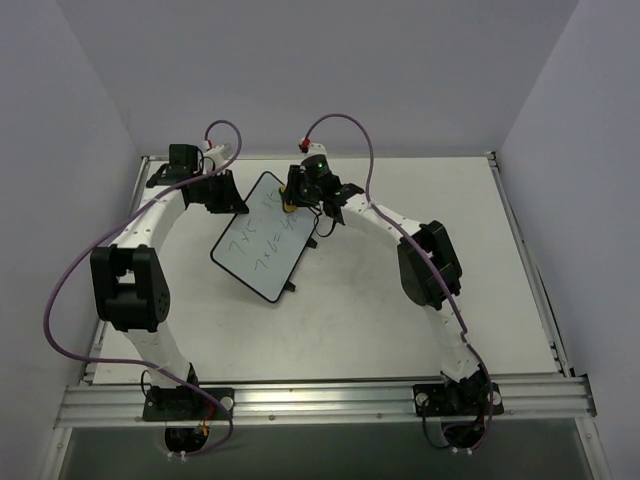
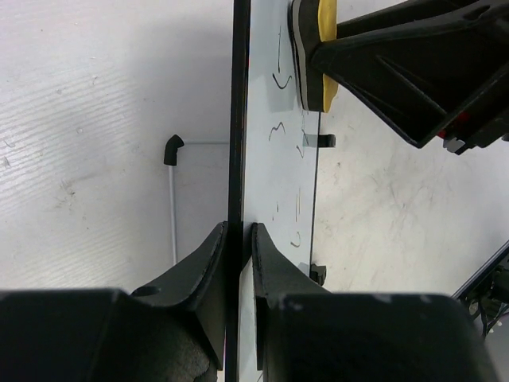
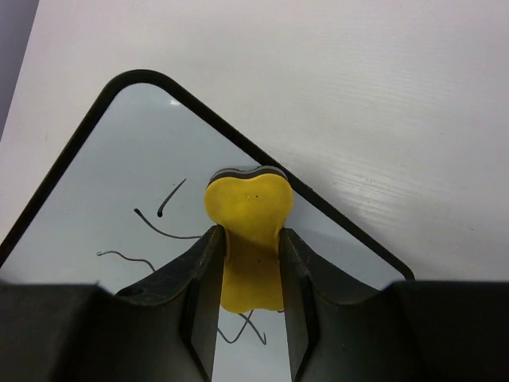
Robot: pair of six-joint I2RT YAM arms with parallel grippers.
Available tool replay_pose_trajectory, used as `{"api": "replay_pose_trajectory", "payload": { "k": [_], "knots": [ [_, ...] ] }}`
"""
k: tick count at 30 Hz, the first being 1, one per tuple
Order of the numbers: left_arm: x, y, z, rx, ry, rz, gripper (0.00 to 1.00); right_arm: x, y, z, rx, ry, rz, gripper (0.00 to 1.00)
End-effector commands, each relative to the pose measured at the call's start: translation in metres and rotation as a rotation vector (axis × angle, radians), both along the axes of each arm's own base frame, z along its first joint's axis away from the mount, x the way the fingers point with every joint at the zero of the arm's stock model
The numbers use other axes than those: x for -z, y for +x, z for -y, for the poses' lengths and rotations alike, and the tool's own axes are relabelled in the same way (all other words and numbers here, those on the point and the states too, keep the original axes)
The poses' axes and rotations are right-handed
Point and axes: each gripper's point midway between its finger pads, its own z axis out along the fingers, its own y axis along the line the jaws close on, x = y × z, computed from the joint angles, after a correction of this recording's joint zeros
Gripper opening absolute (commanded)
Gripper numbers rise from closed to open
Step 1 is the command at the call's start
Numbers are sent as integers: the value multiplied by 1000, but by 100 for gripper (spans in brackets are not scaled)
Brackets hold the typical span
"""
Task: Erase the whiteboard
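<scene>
Two sums (image 1: 255, 245) mostly remain on the whiteboard (image 1: 262, 282), its edge pinched by the left tool (image 2: 239, 239), while the right tool (image 3: 250, 263) pinches the yellow eraser (image 3: 246, 211) against it.

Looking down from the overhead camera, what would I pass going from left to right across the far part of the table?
First the left hand → the whiteboard it grips → yellow eraser → right hand holding it.
</scene>
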Motion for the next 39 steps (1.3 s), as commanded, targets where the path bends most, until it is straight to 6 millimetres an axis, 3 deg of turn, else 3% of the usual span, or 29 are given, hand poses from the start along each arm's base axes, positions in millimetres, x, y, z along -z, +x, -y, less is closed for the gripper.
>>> {"api": "replay_pose_trajectory", "payload": {
  "k": [1, 12, 17, 21, 27, 32, 39],
  "knots": [
    [10, -8, 10, 40, 50, -2, 2, 7, -6, -6, -7, -10, -9, 13],
    [11, -9, 11, 42, 72, 9, 2, -16, -34, -52, -116, -8, 29, 13],
    [10, -8, 11, 39, 102, 28, 2, -13, -41, -60, -150, -9, 22, 13],
    [10, -9, 11, 39, 116, 35, 2, -3, -35, -51, -133, -38, 6, 13],
    [9, -9, 12, 41, 136, 51, 2, 18, -11, -25, -78, -45, -54, 13],
    [9, -10, 12, 42, 140, 55, 2, 36, -4, -3, -36, -89, -100, 13],
    [9, -8, 13, 42, 144, 60, 2, 24, -6, -2, -34, -99, -77, 13]
  ]
}}
